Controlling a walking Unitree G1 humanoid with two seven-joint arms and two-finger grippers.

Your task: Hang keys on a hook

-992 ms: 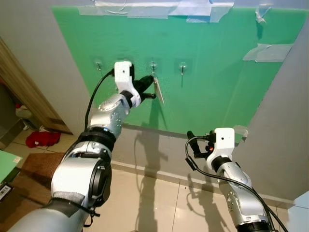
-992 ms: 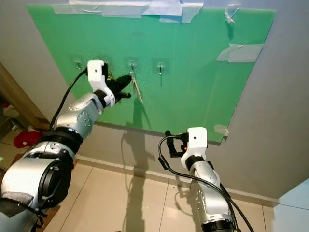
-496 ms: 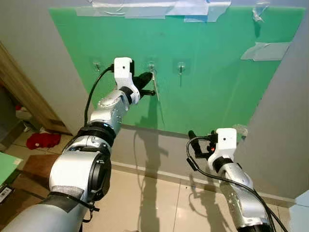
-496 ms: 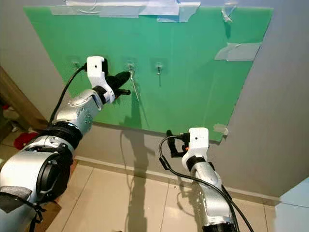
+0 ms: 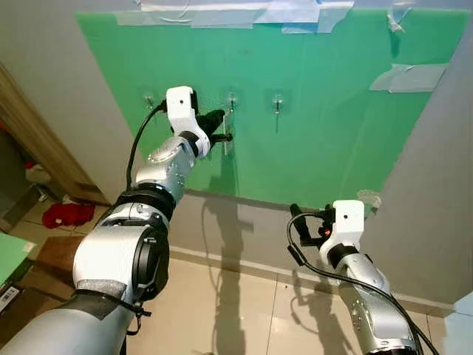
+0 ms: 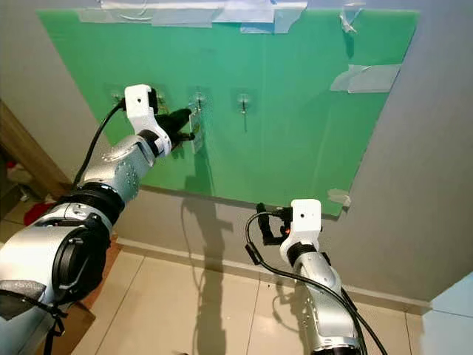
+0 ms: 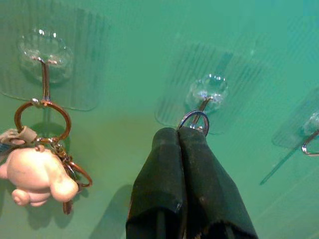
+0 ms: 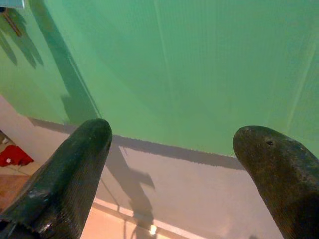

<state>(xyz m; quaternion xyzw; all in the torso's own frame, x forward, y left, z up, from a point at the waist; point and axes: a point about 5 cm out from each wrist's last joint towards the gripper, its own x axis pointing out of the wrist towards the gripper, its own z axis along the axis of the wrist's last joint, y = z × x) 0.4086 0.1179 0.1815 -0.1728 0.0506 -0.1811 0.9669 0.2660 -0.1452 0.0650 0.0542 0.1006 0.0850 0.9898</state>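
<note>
My left gripper point(image 7: 179, 132) is raised against the green board point(image 5: 332, 111), shut on a silver key ring point(image 7: 195, 118). The ring sits at the third clear hook point(image 7: 204, 102) from the left, and its top loop overlaps the hook's metal prong. Below the fingers the keys point(image 5: 225, 143) hang flat against the board. A second bunch with a pink bear charm point(image 7: 32, 174) hangs from the second hook from the left. The right hook point(image 5: 278, 103) is bare. My right gripper point(image 5: 307, 222) is held low in front of the grey wall, open and holding nothing.
The board is taped to a grey wall that turns into a corner on the right point(image 5: 436, 185). A wooden door frame point(image 5: 37, 140) stands at the left, with a red cloth point(image 5: 65, 214) on the tiled floor point(image 5: 244, 310) below.
My left gripper has drawn slightly left at the third hook from the left. The keys, swung out to the right before, now hang straight down. The right arm has barely moved.
</note>
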